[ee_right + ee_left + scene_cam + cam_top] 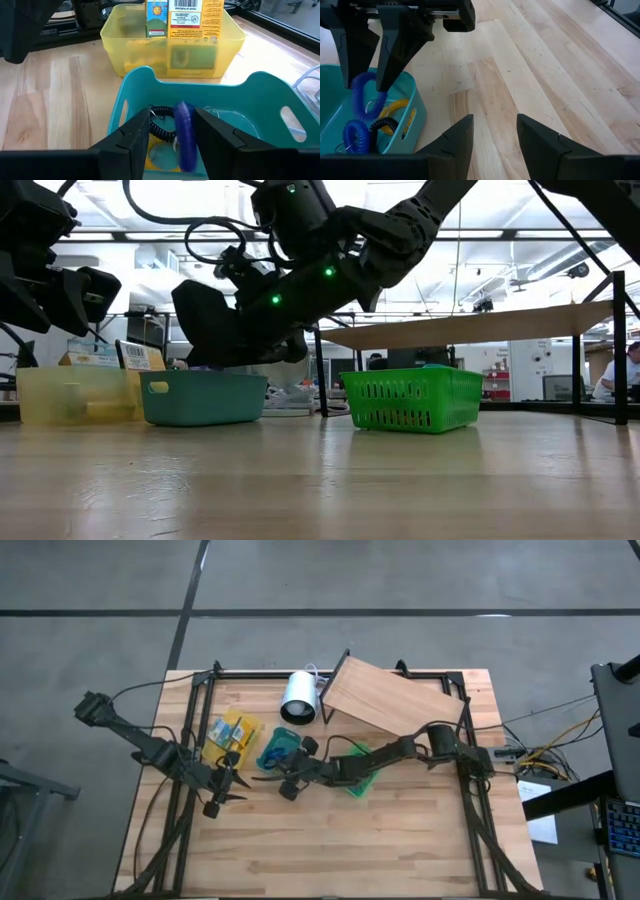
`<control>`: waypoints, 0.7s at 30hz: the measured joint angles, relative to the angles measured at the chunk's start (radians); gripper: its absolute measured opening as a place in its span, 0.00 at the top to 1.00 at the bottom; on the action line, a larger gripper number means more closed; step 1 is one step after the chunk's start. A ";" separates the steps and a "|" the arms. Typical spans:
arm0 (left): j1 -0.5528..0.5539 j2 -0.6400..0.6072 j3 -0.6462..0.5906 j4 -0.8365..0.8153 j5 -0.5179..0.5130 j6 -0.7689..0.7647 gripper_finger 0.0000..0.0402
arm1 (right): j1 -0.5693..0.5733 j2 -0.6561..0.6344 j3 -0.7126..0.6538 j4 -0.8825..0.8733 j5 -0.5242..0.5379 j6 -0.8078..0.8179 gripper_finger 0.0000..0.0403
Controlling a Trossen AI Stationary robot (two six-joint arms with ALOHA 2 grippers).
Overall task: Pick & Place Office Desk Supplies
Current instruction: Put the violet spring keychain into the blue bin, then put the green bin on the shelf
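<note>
Teal bin (260, 95): near table centre, just beside the yellow bin (172, 55); holds coiled bands, blue (355, 137), black (161, 127) and yellow (395, 107)
Right gripper (172, 137): over the teal bin; fingers parted; a purple-blue coil (185, 135) sits between them, contact unclear
Left gripper (495, 132): above bare wood beside the teal bin; fingers apart, nothing held
Yellow bin: yellow boxes (192, 17) upright inside
Green basket (412, 400): on the teal bin's other side, in front of the slanted wooden board (392, 697)
</note>
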 joint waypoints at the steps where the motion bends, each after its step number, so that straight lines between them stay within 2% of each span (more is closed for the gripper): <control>1: 0.000 0.000 0.000 0.000 0.000 0.000 0.62 | 0.000 0.000 0.000 0.000 0.000 0.003 0.63; 11: 0.000 0.000 0.000 0.000 0.000 0.000 0.62 | 0.000 0.000 0.000 0.000 0.002 0.000 0.62; 16: 0.000 0.000 0.000 0.000 0.000 0.000 0.62 | 0.000 -0.013 0.000 -0.001 0.100 -0.047 0.62; 21: 0.000 0.000 0.000 0.000 0.000 0.000 0.62 | -0.003 -0.037 0.001 -0.002 0.121 -0.066 0.62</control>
